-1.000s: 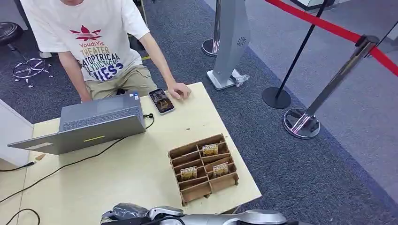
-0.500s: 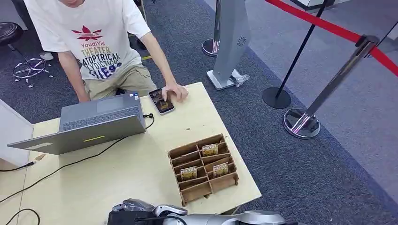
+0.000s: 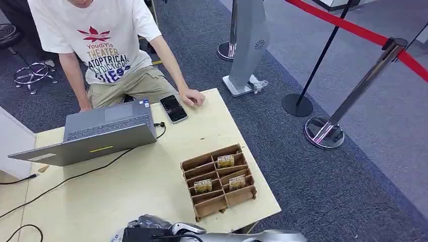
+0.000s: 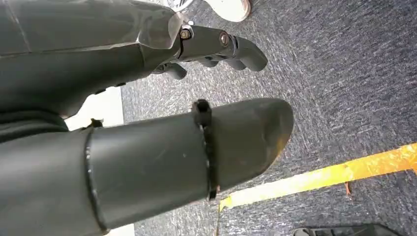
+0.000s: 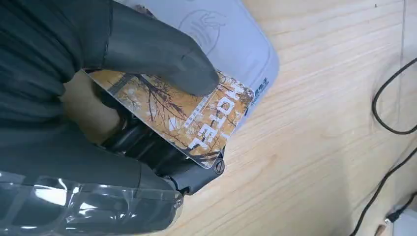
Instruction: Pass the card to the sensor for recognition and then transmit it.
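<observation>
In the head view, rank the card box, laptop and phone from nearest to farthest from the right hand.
1. Card box: just beyond the right hand, toward the table's right edge.
2. Laptop: farther back, on the table's left.
3. Phone: farthest, at the far edge by the person's hand.

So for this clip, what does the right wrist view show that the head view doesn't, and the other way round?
Right wrist view alone: the right robot hand pinching a yellow hotel card under its thumb, held over a pale grey sensor pad lying on the table.

Head view alone: the person's hand beside a phone, the laptop, and the cardboard organizer with three more cards.

Both: the light wooden table and a black cable running across it.
</observation>
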Controlling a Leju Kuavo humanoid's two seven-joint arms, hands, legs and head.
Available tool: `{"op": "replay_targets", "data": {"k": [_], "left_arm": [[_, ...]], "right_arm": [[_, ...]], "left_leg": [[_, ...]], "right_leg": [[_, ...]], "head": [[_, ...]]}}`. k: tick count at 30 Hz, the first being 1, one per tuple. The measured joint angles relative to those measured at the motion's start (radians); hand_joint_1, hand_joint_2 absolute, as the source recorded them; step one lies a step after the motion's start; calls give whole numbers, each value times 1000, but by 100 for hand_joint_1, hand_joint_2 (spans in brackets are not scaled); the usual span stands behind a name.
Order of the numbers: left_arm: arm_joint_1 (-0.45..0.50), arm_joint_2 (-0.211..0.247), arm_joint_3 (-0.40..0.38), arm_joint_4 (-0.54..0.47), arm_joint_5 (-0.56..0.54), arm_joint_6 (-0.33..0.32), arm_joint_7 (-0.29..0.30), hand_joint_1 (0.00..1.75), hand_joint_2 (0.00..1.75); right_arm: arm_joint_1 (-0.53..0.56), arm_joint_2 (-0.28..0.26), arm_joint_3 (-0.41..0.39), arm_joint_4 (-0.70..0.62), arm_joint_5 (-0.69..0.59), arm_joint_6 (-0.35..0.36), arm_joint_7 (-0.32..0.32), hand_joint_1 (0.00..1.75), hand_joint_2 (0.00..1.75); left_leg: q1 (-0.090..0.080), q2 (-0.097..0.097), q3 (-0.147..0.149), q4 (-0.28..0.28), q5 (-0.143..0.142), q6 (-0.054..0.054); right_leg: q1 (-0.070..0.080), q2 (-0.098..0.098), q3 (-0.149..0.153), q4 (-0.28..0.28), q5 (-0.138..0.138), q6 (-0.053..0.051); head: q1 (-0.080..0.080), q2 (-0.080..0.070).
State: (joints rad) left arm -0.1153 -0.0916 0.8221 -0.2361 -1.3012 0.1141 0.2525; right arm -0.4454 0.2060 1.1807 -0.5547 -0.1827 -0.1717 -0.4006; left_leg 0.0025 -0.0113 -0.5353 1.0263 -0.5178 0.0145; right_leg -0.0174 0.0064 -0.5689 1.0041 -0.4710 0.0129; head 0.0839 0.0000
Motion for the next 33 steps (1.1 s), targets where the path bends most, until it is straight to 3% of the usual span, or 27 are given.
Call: {"op": "replay_targets", "data": {"k": [9, 17, 20, 27, 33], "left_arm": [[4, 1, 1, 0, 26, 9, -5, 0, 0], [4, 2, 1, 0, 32, 11, -5, 0, 0], [4, 2, 1, 0, 33, 11, -6, 0, 0], [4, 2, 1, 0, 34, 9, -6, 0, 0], [3, 2, 1, 0, 39, 9, -6, 0, 0]], "right_arm": [[8, -10, -1, -7, 30, -114, -57, 175, 175], [21, -26, -36, -65, 0, -150, -95, 175, 175], [33, -38, -65, -147, -13, -177, -105, 175, 175], [57, -86, -172, -495, 23, -257, -85, 175, 175], [57, -107, -277, -709, 78, -266, -76, 175, 175]], "left_leg": [[0, 0, 0, 0, 0, 0], [0, 0, 0, 0, 0, 0], [0, 0, 0, 0, 0, 0], [0, 0, 0, 0, 0, 0], [0, 0, 0, 0, 0, 0]], "right_leg": [[0, 0, 0, 0, 0, 0], [0, 0, 0, 0, 0, 0], [0, 0, 0, 0, 0, 0], [0, 0, 0, 0, 0, 0], [0, 0, 0, 0, 0, 0]], "head": [[0, 0], [0, 0], [0, 0], [0, 0], [0, 0]]}}
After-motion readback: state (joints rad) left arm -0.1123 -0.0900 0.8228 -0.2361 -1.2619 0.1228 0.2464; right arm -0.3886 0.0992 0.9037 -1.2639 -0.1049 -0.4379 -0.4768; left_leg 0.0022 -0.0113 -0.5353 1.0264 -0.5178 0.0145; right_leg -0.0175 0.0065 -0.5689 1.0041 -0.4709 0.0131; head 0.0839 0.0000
